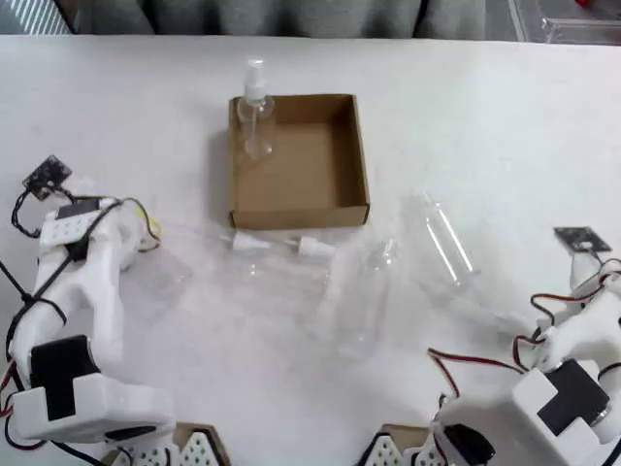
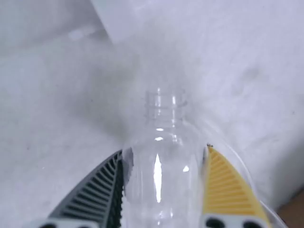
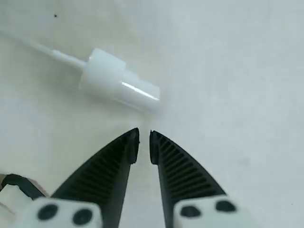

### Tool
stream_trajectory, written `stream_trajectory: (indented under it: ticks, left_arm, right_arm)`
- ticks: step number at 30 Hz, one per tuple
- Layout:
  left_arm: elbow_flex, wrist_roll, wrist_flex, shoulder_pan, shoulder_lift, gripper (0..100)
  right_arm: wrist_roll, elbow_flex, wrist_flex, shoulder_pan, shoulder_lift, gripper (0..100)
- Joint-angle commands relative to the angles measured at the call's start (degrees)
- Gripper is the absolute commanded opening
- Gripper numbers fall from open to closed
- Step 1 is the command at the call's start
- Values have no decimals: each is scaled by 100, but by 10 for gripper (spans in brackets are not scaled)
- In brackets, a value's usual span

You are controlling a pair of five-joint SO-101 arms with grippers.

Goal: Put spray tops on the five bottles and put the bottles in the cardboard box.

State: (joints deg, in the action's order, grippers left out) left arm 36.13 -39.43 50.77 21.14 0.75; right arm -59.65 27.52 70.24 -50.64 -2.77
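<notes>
High view: I count one capped bottle (image 1: 257, 112) in the back corner of the box (image 1: 301, 216), so I judge one of five done. On the surface (image 1: 505, 116) in front of the box lie two loose tops (image 1: 250, 243) (image 1: 310, 247). Near them are two bare bottles on their sides, one close to the box's front corner (image 1: 369, 296) and one farther toward the right arm (image 1: 448, 245). The clear plastic is hard to pick out against the white, so I can't account for all five bottles here.

Left wrist view: my left tool (image 2: 165, 152) is grasping an open-necked bottle (image 2: 164, 109). The grey and yellow fingers press its body from either side, and its threaded neck points away from the camera. It has no top yet.

Right wrist view: my right tool (image 3: 144, 137) is clenched to a sliver of a gap and holds nothing. It sits just beside a white top (image 3: 118, 85) that lies on the surface, and does not touch it.

By my reckoning four bottles remain to be capped and boxed.

I can read no brand, label or writing on any of these things.
</notes>
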Motion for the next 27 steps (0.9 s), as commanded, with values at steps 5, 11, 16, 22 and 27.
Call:
stream_trajectory:
  ticks: [5,11,16,22,27]
  left_arm:
    - [-202,79,0,-92,66,21]
    - [-202,79,0,-92,66,21]
    - [-202,79,0,-92,57,21]
    - [-202,88,0,-92,57,21]
    - [-202,97,0,-92,57,21]
  right_arm:
    - [774,431,-1358,286,251,15]
    - [1257,431,-1710,787,207,15]
    - [2004,290,-2079,1138,233,15]
    - [2576,-360,-2070,1385,-66,15]
    - [3059,-967,-1657,1411,-286,15]
